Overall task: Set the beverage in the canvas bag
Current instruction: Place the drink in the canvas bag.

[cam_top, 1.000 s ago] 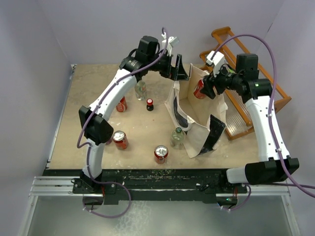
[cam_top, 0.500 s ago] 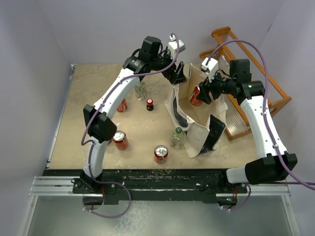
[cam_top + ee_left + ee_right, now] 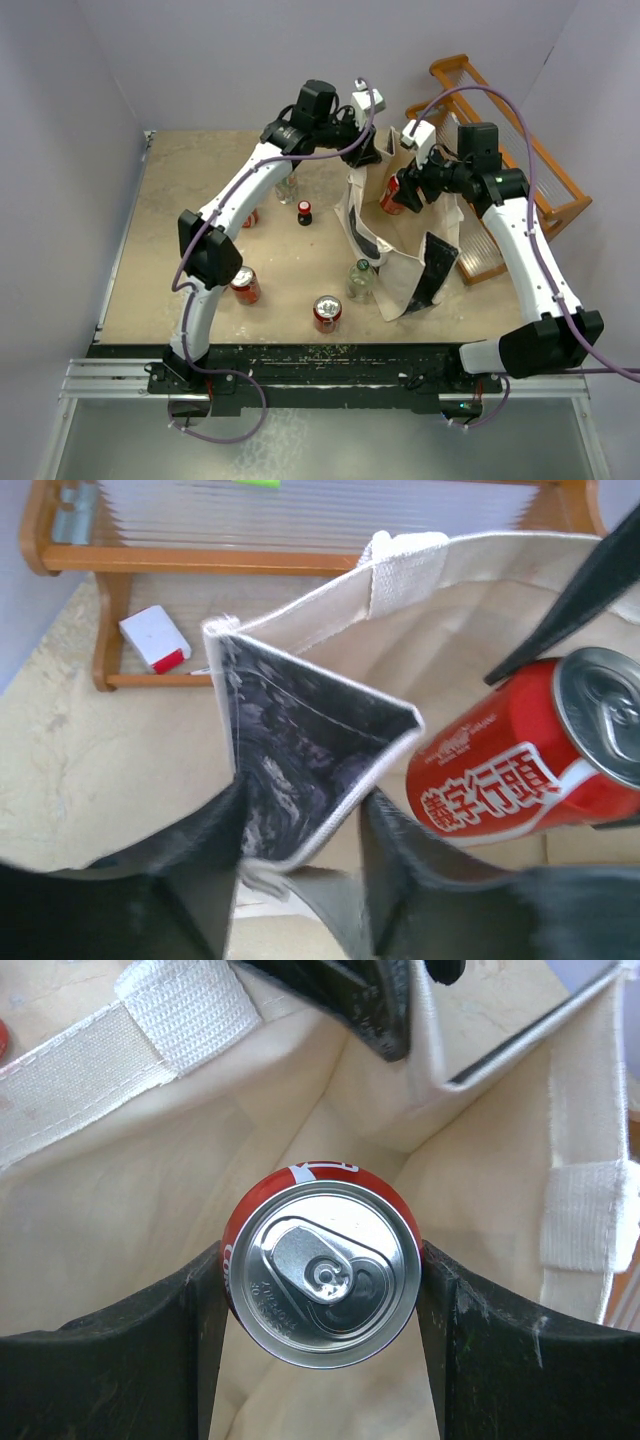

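Canvas bag [image 3: 398, 285] stands open-mouthed on the right half of the table [image 3: 170, 220], just beside the orange wooden rack [image 3: 200, 558] at the far right.

Left gripper [image 3: 302, 795] is at the bag's far end. Its two fingers straddle a folded black end panel [image 3: 300, 730]; they are still closing on it, so it is not yet pinched.

Right gripper [image 3: 322, 1255] is clamped on a red can [image 3: 500, 770], one finger against each side and the silver pull-tab top facing the wrist camera. The can hangs tilted in the bag's mouth, with cream canvas around it on all sides. Whether it touches the bag's floor I cannot tell.

Loose on the table left of the bag:
- Near side: two upright red cans [image 3: 244, 284] [image 3: 327, 312] and a glass bottle [image 3: 361, 280] close to the bag's near corner.
- Farther back: a small dark bottle [image 3: 304, 212] with a red cap, and a second glass bottle [image 3: 287, 188] partly behind the left arm.
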`<state>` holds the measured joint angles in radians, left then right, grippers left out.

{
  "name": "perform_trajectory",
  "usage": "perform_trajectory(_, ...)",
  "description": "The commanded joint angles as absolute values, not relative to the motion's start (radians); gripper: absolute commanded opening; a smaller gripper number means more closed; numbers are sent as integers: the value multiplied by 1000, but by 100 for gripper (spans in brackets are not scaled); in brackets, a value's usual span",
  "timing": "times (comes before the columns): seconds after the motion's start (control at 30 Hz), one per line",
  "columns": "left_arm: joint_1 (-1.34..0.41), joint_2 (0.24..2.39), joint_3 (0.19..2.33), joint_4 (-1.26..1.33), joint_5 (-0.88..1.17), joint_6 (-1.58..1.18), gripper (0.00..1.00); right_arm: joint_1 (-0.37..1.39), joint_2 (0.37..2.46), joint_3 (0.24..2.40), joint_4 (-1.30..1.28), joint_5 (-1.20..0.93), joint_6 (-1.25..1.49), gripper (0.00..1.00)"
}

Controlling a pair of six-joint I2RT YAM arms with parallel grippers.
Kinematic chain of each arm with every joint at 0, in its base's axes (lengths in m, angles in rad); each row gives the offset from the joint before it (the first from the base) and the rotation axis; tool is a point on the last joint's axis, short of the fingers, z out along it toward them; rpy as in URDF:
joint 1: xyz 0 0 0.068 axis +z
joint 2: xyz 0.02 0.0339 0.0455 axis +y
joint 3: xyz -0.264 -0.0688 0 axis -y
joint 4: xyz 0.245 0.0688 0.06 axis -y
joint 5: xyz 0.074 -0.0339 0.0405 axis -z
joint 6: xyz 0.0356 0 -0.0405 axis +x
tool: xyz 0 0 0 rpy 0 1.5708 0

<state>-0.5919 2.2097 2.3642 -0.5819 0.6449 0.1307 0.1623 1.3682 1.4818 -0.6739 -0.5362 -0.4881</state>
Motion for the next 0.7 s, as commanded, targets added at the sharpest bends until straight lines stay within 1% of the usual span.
perform_trajectory(0.0,-597,2153,2300,-483,523,50,40,181,1359,1506,-527,-521,-513,0)
perform_trajectory(0.03,-596,2147,2286,-475,500,31,35,184,1363,1500,-512,-518,-517,0)
perform_trajectory(0.13,-596,2135,2263,-467,455,-22,24,187,1367,1463,-444,-507,-531,0)
perform_trajectory(0.23,-596,2125,2244,-461,431,-69,17,192,1378,1433,-391,-506,-543,0)
perform_trajectory(0.43,-596,2090,2164,-391,542,-68,18,207,1437,1426,-356,-492,-554,0)
perform_trajectory(0.67,-592,2091,2150,-390,566,-104,18,209,1488,1389,-355,-436,-622,0)
